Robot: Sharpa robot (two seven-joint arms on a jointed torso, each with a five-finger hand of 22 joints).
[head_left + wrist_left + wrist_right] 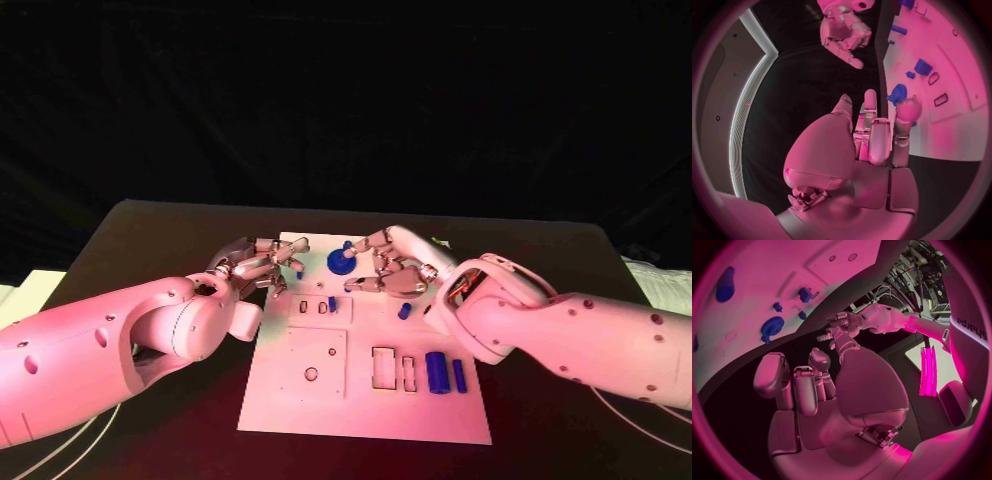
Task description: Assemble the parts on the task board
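Head view: both hands hover at the task board's (pixel 368 400) far end, left hand (pixel 260 265) and right hand (pixel 392 268) with fingers apart, holding nothing. Between them sits the blue gear (pixel 340 263). Best approach: come down slowly and pinch its rim evenly.
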